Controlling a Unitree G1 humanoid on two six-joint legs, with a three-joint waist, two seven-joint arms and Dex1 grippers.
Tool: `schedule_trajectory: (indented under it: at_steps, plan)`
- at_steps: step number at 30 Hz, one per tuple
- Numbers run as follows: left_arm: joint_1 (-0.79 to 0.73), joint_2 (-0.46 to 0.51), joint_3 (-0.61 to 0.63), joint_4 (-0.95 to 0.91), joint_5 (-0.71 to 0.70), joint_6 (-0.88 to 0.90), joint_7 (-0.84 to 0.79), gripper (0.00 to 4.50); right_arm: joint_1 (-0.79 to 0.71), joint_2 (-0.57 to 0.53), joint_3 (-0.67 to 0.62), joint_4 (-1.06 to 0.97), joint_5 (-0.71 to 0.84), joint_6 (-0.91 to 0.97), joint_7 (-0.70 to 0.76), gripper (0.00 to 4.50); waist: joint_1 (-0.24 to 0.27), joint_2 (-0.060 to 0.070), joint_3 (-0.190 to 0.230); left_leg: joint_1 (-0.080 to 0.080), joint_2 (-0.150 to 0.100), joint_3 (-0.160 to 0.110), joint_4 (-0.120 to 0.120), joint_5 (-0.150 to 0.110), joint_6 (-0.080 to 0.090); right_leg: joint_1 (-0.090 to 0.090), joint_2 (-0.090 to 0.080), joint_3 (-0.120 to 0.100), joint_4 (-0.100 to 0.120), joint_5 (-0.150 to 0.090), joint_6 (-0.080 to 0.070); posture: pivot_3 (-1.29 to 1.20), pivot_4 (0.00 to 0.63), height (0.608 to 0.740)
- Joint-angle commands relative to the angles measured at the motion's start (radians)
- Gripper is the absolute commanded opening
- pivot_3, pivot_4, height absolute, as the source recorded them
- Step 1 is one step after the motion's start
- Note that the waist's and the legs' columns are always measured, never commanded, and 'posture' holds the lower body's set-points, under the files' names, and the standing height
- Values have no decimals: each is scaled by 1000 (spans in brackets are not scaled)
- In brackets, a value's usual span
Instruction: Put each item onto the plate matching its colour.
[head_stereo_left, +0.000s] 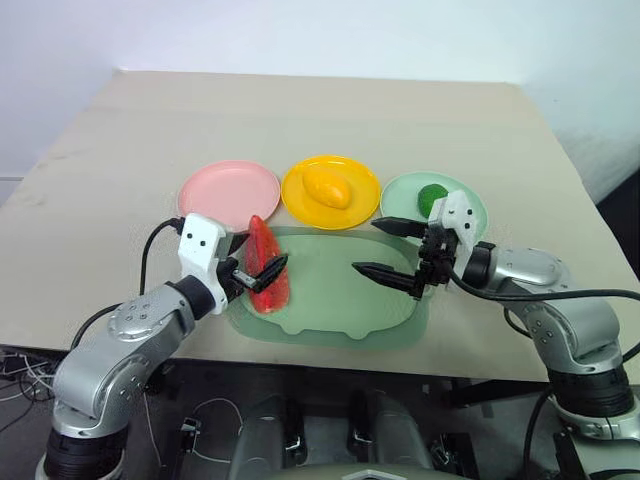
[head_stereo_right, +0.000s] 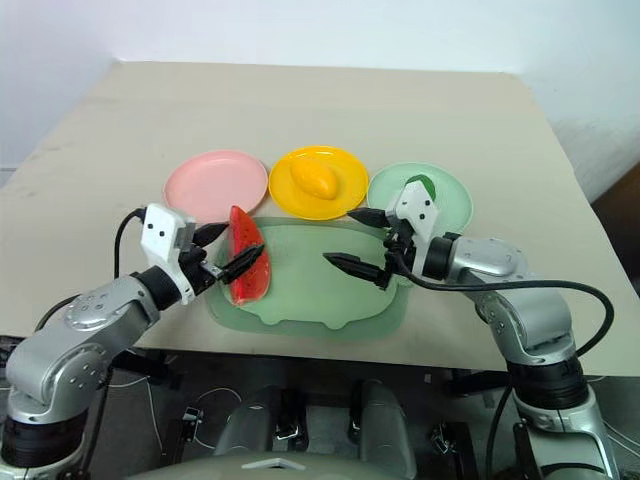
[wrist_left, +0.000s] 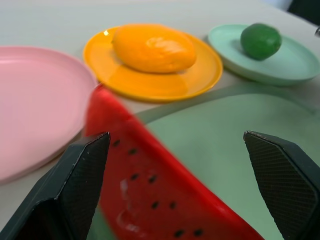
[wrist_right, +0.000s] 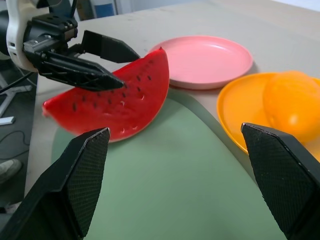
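Watermelon wedge (head_stereo_left: 268, 267) stands on edge at the left end of the pale green tray (head_stereo_left: 340, 305), its tip close to the pink plate (head_stereo_left: 228, 192), which is bare. The left gripper (head_stereo_left: 256, 268) has its jaws spread wide on either side of the wedge; whether they touch it I cannot tell. The right gripper (head_stereo_left: 392, 252) hangs over the tray's right half with its jaws also wide apart and nothing between them.

Behind the tray the three plates lie in a row on the worktop (head_stereo_left: 320, 110): pink to the left, then the yellow plate (head_stereo_left: 330, 190) carrying the mango (head_stereo_left: 328, 187), then the mint green plate (head_stereo_left: 470, 208) with the small green fruit (head_stereo_left: 432, 196) on it. The yellow plate's near rim is just beside the tray's back edge.

The worktop is a plain beige board, matte and lightly smudged, with bare space behind the plates. A white wall (head_stereo_left: 300, 35) rises beyond its far edge. Black cables (head_stereo_left: 150, 260) trail off the front left.
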Motion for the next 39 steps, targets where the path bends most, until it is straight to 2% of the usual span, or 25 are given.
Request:
schedule_trajectory:
  at_steps: [1, 18, 26, 33, 36, 39]
  plan:
    - [-12, -6, -4, -8, -2, 43, 21, 4500, 5, -24, -34, -40, 13, -13, -2, 4462, -2, 0, 0, 0, 0, 0, 0, 0, 0, 0, 0, 0, 0, 0, 0, 0, 150, 696]
    - [-27, -19, 67, -38, -69, 197, 63, 4500, -39, -43, 5, -40, -4, 40, -54, 4462, 1, 0, 0, -1, 0, -1, 2, 0, 1, 1, 0, -1, 0, 0, 0, 0, 150, 696]
    - [-78, 9, 63, -30, -97, 335, 93, 4500, -35, -48, 10, -18, -25, 34, -56, 4462, 1, 0, 0, -1, 0, -2, 2, -1, 1, 1, 0, -1, 0, 0, 0, 0, 150, 696]
    - [-149, -18, 78, -33, -120, 429, 127, 4500, -36, -42, 10, -9, -42, 31, -65, 4462, 0, 0, 0, -1, 0, -2, 3, -1, 1, 1, 0, -1, 0, 0, 0, 0, 150, 696]
    - [-165, -20, 79, -31, -120, 439, 125, 3933, -36, -38, 9, -6, -45, 29, -70, 4500, 0, 0, 0, -1, 0, -2, 3, 0, 1, 1, 0, -1, 1, 0, 0, 0, 150, 696]
    - [-169, -21, 79, -34, -119, 436, 122, 2944, -37, -39, 9, -3, -45, 26, -70, 4500, -1, 0, 0, -1, 0, -2, 3, 0, 1, 1, 0, -1, 1, 0, 0, 0, 150, 696]
